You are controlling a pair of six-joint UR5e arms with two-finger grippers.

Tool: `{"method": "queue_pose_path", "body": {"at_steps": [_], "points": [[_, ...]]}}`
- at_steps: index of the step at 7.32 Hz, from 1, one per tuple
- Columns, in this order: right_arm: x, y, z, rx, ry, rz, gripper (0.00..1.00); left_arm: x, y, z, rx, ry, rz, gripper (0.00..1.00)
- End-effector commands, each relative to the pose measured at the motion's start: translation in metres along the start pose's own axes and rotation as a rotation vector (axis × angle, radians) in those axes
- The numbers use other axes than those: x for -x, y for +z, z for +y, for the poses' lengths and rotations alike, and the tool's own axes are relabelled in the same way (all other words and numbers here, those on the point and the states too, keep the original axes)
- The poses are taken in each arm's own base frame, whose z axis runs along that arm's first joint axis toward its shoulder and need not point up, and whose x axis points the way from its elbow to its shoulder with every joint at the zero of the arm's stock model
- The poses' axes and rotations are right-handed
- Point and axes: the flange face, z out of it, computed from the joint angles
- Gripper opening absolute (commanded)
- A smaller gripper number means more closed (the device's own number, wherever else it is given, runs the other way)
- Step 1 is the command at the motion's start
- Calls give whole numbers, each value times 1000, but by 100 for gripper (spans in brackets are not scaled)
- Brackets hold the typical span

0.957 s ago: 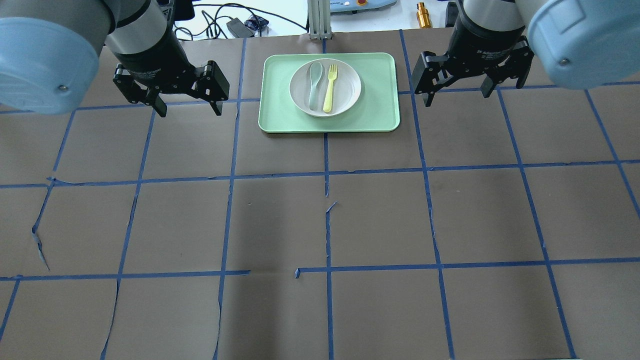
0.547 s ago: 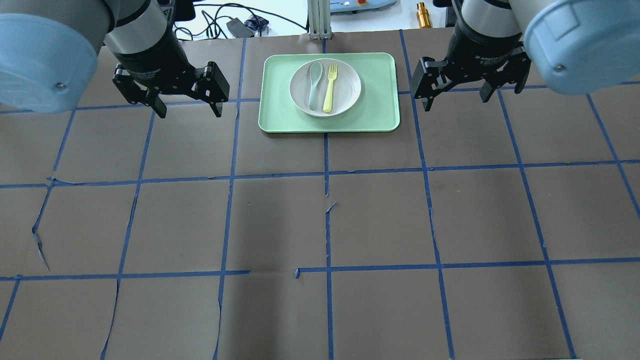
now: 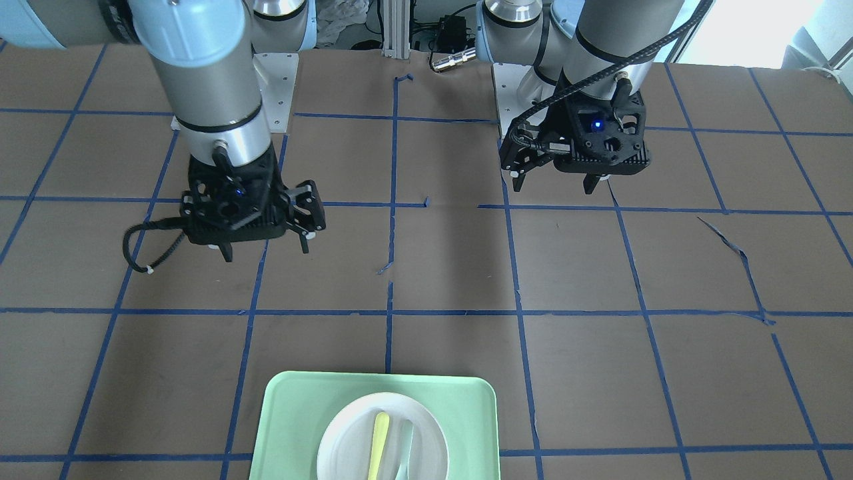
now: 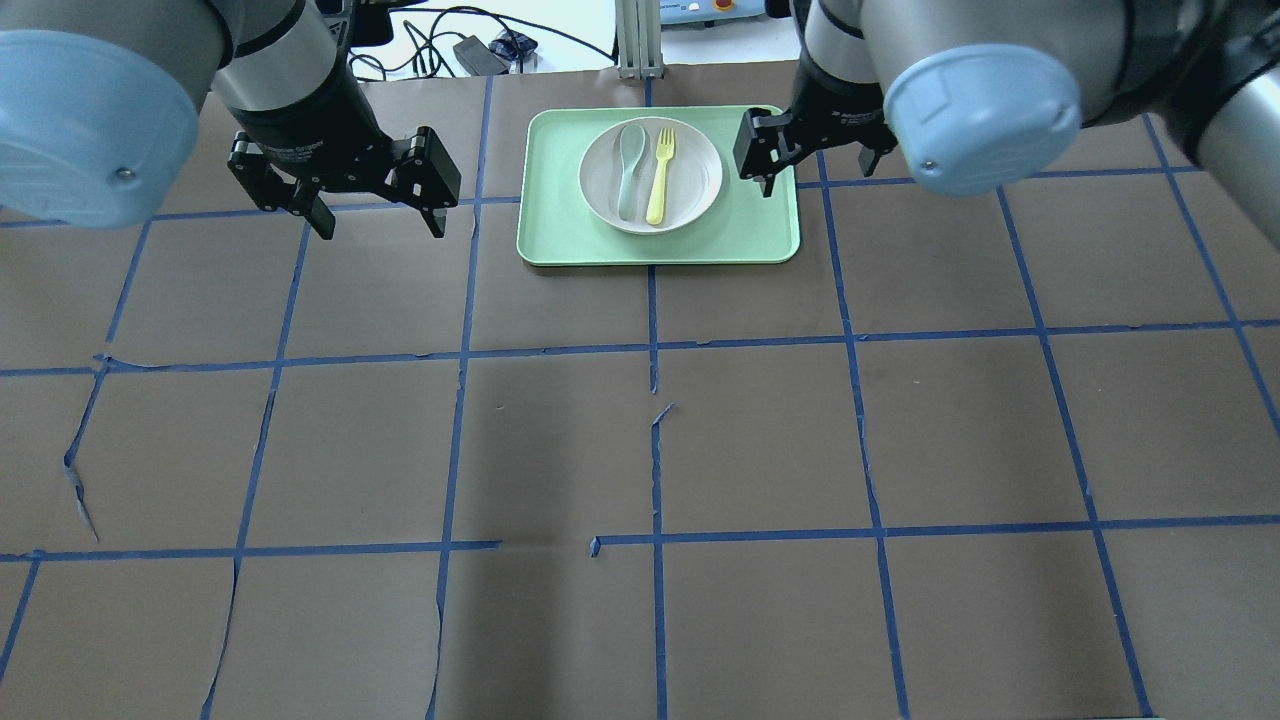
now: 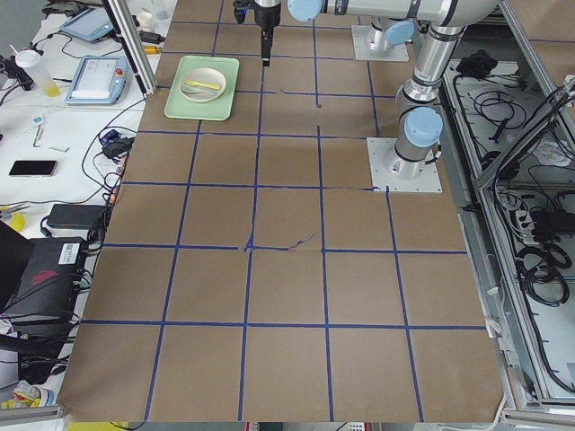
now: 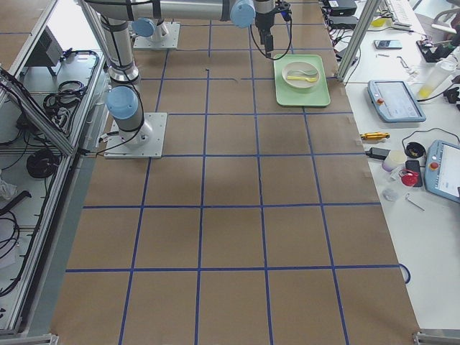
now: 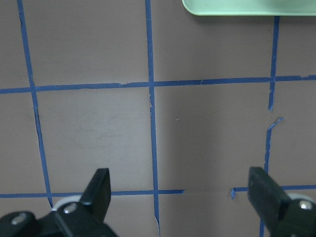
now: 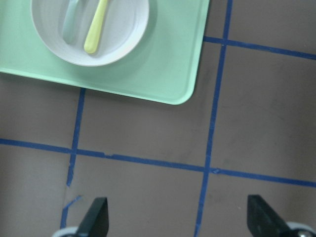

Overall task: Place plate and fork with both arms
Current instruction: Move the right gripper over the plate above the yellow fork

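One left gripper (image 4: 381, 225) hung wide open and empty above the brown table (image 4: 640, 450), well apart from the single mint-green tray (image 4: 760, 220). On that tray sat one white plate (image 4: 695, 175), carrying one grey-green spoon (image 4: 628, 170) and, just right of it, one yellow fork (image 4: 660, 175). The one right gripper (image 8: 178, 219) hovered near the tray's right side, jaws spread wide, gripping nothing.

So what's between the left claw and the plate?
Overhead, only bare table, a blue tape line and the edge of the green tray separate the left gripper from the plate.
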Motion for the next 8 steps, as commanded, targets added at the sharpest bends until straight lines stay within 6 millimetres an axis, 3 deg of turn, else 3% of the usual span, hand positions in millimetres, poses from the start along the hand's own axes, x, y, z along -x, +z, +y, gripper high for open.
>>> {"method": "queue_pose_path", "body": {"at_steps": [1,3,4,6,7,8], "points": [[29,82,-67,-5,153,-33,100,0,-1,1,-2,0,-1,100],[46,150,-130,5,226,-33,100,0,2,0,3,-2,-2,100],[53,179,-146,10,224,-25,100,0,2,0,3,-2,-2,100],[70,210,-157,-30,235,-43,96,0,5,2,10,0,-4,100],[74,236,-160,-41,232,-46,96,0,11,7,22,-1,-7,100],[75,238,-162,-45,235,-47,96,0,11,8,23,-1,-7,100]]}}
